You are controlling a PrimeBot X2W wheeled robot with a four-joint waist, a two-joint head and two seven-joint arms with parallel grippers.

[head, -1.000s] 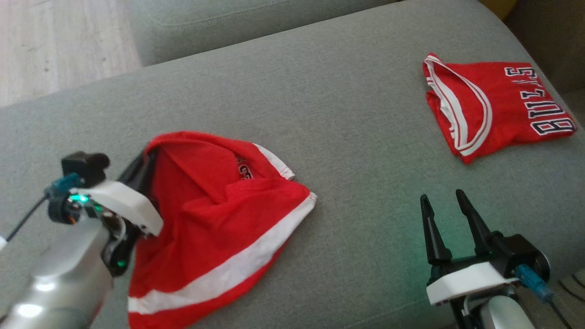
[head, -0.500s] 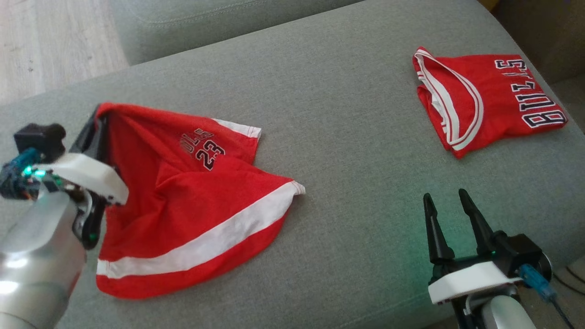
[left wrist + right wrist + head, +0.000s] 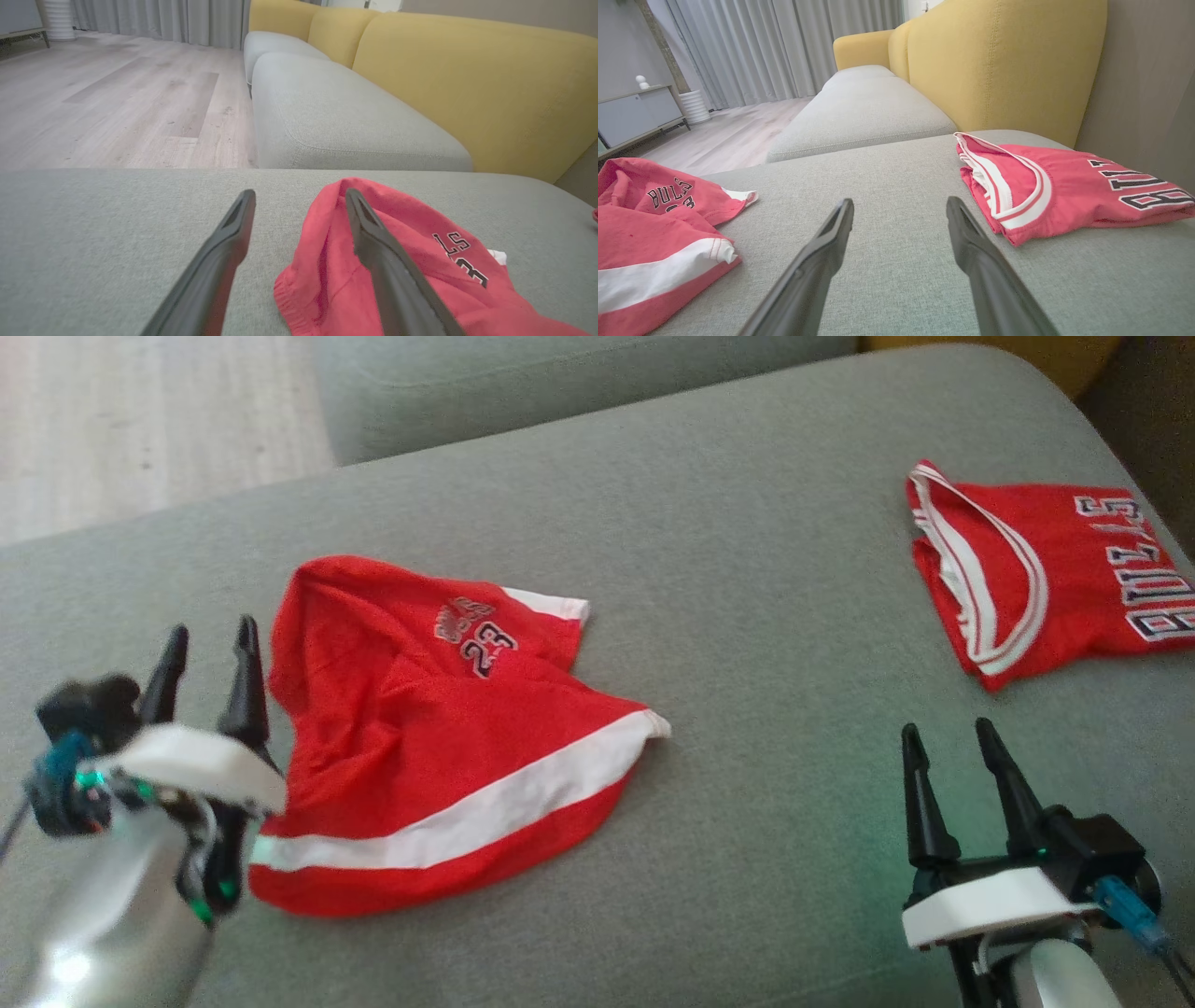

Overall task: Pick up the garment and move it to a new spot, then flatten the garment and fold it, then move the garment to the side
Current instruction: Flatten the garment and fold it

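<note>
The garment [image 3: 439, 737] is a red pair of shorts with a white stripe and a "23" print, lying crumpled on the grey sofa cushion [image 3: 728, 616] at the left. It also appears in the left wrist view [image 3: 411, 261] and the right wrist view [image 3: 649, 224]. My left gripper [image 3: 207, 644] stands open just left of the garment's edge, holding nothing; its right finger [image 3: 383, 261] overlaps the cloth in the left wrist view. My right gripper [image 3: 948, 737] is open and empty at the lower right, well apart from the garment.
A folded red jersey [image 3: 1036, 569] with "BULLS" lettering lies at the cushion's far right, also in the right wrist view [image 3: 1064, 191]. A second grey cushion [image 3: 336, 121] and yellow backrests [image 3: 467, 79] lie beyond. Wooden floor [image 3: 140, 420] is past the cushion's far left edge.
My left gripper has opened and let go of the garment, which now lies spread on the cushion. The head camera has shifted. The right gripper has stayed put.
</note>
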